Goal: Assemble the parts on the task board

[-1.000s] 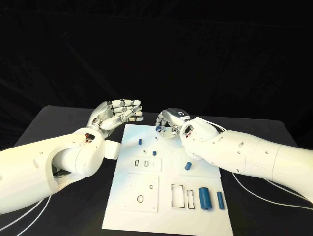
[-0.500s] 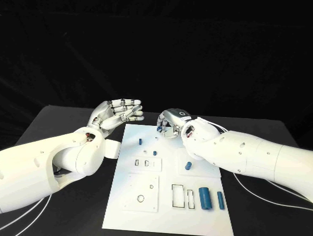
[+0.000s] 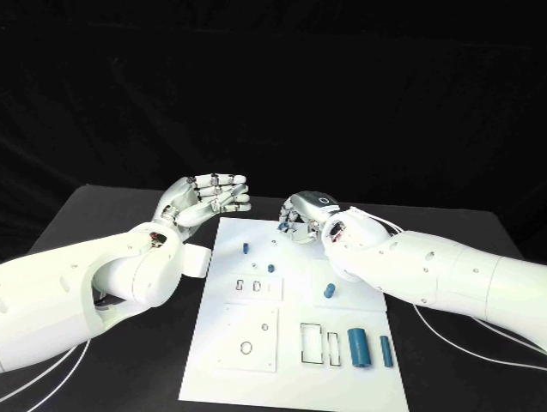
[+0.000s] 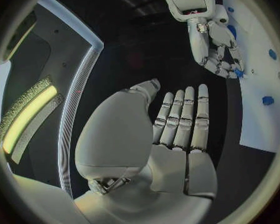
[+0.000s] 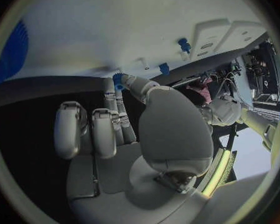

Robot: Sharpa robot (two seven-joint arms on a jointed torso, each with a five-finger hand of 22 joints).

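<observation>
Right hand [image 3: 308,215] pinching a small blue part [image 5: 117,79] at the board's [image 3: 255,343] far edge.
Left hand [image 3: 206,198] hovers beside it, palm sideways, fingers part open, holding nothing; more parts [image 3: 357,346] lie on the board's near corner.

The white board [image 3: 224,335] runs down the middle of the frame. Its lower left part is flat, with only outlined slots, so a hand can pass low there. At the lower right, two blue cylinders [image 3: 359,346] lie close together beside a rectangular slot and block a low sweep. A small blue peg [image 3: 245,248] stands near the upper left edge, and another blue piece [image 3: 329,290] lies at centre right. The right hand [image 3: 306,215] covers the board's top edge, the left hand [image 3: 205,199] hovers just beside its upper left corner, and both forearms flank the long sides.
</observation>
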